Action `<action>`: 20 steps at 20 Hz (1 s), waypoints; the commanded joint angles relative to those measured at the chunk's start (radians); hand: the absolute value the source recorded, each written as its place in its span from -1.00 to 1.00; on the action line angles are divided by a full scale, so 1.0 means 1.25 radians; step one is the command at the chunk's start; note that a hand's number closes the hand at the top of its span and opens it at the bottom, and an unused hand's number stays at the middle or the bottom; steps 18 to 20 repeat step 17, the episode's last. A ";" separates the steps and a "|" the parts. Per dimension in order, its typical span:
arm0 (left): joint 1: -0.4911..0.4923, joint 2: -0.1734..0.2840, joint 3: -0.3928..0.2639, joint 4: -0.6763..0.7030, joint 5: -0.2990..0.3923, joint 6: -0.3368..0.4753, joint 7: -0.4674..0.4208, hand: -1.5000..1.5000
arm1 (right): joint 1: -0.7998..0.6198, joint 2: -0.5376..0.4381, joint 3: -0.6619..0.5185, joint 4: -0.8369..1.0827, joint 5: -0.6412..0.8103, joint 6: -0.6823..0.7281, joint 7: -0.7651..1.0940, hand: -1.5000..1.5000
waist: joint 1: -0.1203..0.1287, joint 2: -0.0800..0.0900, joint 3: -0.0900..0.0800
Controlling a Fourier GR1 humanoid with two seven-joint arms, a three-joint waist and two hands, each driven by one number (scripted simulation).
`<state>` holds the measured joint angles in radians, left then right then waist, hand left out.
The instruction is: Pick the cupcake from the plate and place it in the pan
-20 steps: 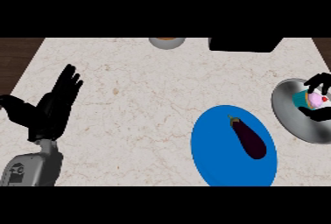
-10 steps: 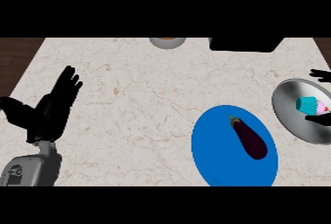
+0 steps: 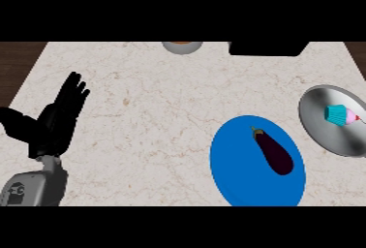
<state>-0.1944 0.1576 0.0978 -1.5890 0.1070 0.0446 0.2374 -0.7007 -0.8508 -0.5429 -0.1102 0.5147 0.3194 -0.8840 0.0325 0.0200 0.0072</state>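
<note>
The cupcake (image 3: 340, 115), with a teal wrapper and pink top, lies on its side inside the grey metal pan (image 3: 325, 131) at the counter's right edge. Beside the pan, a blue plate (image 3: 236, 174) carries a dark purple eggplant (image 3: 274, 151). My left hand (image 3: 55, 120) rests open at the left side of the counter, fingers straight and pointing up, far from the plate and pan. My right hand does not show anywhere in the head view.
A grey bowl (image 3: 181, 47) with something orange inside sits at the counter's far edge. A black block (image 3: 267, 48) stands to its right at the back. Dark wooden floor borders the counter on the left.
My right hand, which was over the cupcake in the pan, has let go and withdrawn out of view to the right. The cupcake stays in the pan. My left hand has not moved.
</note>
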 commanded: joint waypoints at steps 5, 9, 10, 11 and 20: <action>-0.007 -0.006 0.004 -0.006 0.001 0.013 0.010 0.00 | 0.067 -0.099 -0.052 0.028 -0.068 0.298 -0.089 -1.00 | -0.022 -0.003 0.004; 0.023 0.013 0.016 -0.014 0.012 -0.010 0.003 0.00 | 0.109 -0.112 -0.046 0.007 -0.071 0.323 -0.106 -1.00 | -0.017 -0.004 0.005; 0.020 -0.003 0.009 -0.014 0.002 0.010 0.001 0.00 | 0.112 -0.115 -0.044 -0.004 -0.072 0.321 -0.111 -1.00 | -0.020 -0.004 0.006; 0.026 -0.003 0.003 -0.028 0.004 0.005 0.012 0.00 | 0.113 -0.127 -0.043 -0.004 -0.074 0.333 -0.095 -1.00 | -0.014 -0.006 0.006; 0.029 0.001 0.017 -0.008 0.005 0.002 -0.011 0.00 | 0.146 -0.121 -0.044 -0.037 -0.094 0.322 -0.106 -1.00 | -0.016 -0.004 0.005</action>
